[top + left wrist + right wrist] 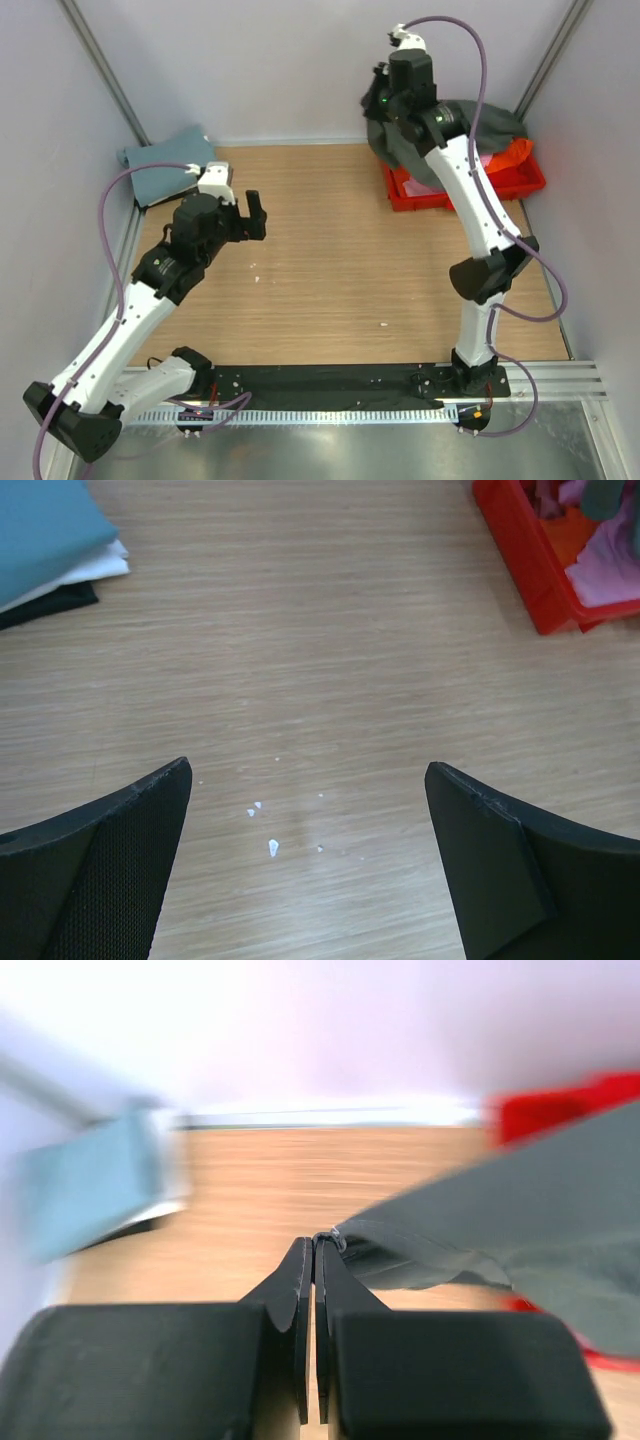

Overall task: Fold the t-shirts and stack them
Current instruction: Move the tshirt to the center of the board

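Observation:
My right gripper (384, 100) is raised at the back right, shut on an edge of the dark grey t-shirt (402, 142), which hangs from it over the red tray. In the right wrist view the jaws (317, 1245) pinch the grey cloth (500, 1230). Pink (482, 160) and orange (515, 152) shirts lie in the tray. A folded stack with the dusty teal shirt (170, 165) on top sits at the back left; the left wrist view shows the teal shirt (45, 530) over a white layer (95, 570) and a dark layer. My left gripper (245, 212) is open and empty above the bare table (310, 820).
The red plastic tray (522, 182) stands at the back right, also in the left wrist view (520, 570). Small white specks (272, 847) lie on the wooden tabletop. White walls with metal frame posts close the back and sides.

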Robot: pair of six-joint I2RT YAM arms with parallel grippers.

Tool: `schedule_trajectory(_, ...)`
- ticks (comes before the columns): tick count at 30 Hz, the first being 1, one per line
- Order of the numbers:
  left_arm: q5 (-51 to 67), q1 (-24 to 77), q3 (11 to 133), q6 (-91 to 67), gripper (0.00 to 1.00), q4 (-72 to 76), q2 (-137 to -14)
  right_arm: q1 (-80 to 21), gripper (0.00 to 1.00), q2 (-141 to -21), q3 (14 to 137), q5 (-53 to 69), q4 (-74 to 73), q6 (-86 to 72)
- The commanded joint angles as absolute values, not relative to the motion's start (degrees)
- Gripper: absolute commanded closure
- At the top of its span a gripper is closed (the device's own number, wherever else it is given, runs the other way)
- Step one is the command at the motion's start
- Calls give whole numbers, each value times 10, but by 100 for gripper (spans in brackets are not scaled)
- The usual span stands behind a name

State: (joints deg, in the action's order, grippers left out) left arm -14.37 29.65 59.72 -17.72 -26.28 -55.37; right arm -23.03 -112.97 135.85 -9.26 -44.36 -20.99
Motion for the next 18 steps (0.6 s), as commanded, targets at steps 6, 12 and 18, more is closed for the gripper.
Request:
schedule_trajectory(6,-264,265,556,-182,1,-192,-462,-397,37,-1134,1312,109,-338,-258)
schedule_trajectory(12,-258,265,553,-220,0,-232,-435,-394,2,-1100,1182,-70,-406,-243)
schedule_trajectory(18,-251,265,567,-309,0,-353,-427,-375,0,-990,966,-113,-362,-240)
